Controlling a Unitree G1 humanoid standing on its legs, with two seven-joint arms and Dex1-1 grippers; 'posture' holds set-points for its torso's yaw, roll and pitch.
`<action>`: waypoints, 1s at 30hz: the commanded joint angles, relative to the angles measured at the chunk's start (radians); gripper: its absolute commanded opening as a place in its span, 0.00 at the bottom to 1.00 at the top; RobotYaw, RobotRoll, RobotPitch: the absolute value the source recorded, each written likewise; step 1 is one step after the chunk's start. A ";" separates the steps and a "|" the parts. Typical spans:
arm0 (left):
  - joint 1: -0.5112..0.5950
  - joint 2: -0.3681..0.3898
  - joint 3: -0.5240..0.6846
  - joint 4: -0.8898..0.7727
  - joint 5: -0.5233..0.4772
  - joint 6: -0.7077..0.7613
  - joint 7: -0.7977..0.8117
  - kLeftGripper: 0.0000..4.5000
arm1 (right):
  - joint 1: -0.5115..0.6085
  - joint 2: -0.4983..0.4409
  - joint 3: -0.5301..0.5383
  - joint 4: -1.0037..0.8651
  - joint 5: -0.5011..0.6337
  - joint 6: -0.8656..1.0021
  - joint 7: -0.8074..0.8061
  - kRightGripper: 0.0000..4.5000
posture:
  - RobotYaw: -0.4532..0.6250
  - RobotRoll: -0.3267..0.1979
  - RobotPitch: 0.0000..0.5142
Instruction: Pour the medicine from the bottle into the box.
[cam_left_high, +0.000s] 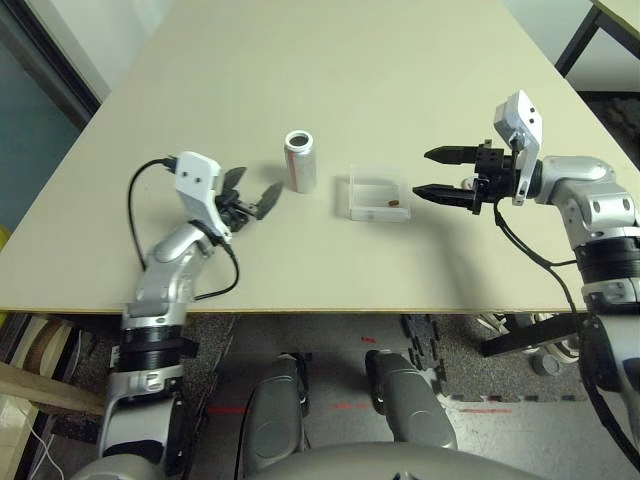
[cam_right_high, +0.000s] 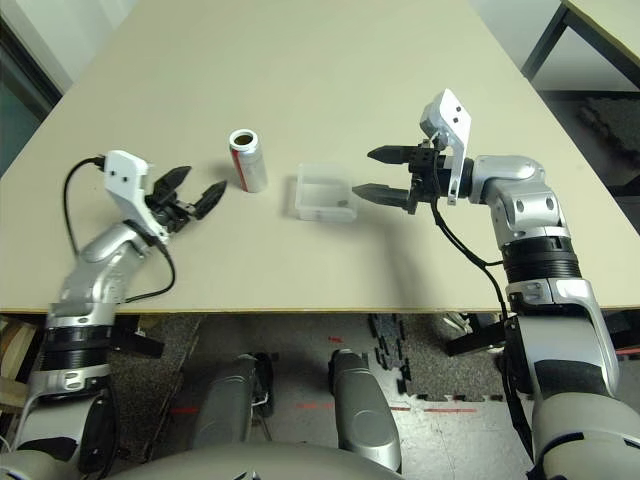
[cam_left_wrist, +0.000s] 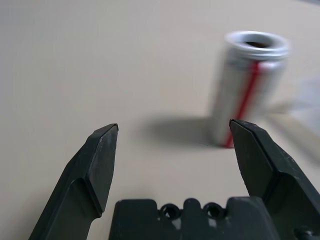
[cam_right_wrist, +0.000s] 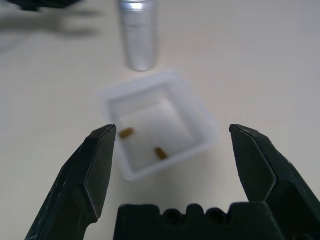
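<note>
The bottle (cam_left_high: 299, 160) stands upright on the table with its mouth open and no cap on; it is whitish-silver with a red stripe (cam_left_wrist: 248, 85). To its right lies the box (cam_left_high: 360, 195), a clear shallow tray. Inside the box lies the medicine (cam_right_wrist: 160, 153), a brownish pill, with a second brownish piece (cam_right_wrist: 126, 132) beside it. My left gripper (cam_left_high: 262, 180) is open just left of the bottle, a little apart from it. My right gripper (cam_left_high: 421, 172) is open just right of the box, pointing at it, holding nothing.
The beige table (cam_left_high: 330, 60) stretches far behind the bottle and box. Its front edge (cam_left_high: 300, 311) runs close below both grippers. A black cable (cam_left_high: 135, 205) loops beside my left forearm. A dark table leg (cam_left_high: 578, 35) stands at the far right.
</note>
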 joint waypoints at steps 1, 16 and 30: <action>-0.026 0.048 0.052 0.021 -0.027 0.023 0.014 0.99 | 0.024 -0.001 -0.052 0.009 0.003 -0.015 -0.066 1.00 | 0.29 0.62 0.30; -0.200 0.201 0.115 0.411 0.019 -0.128 0.037 0.99 | 0.110 -0.057 -0.279 0.056 -0.016 -0.077 -0.443 1.00 | 0.28 0.62 0.33; -0.356 0.262 0.097 0.697 0.059 -0.248 0.034 0.99 | 0.153 -0.074 -0.346 0.175 -0.027 -0.151 -0.606 1.00 | 0.28 0.62 0.40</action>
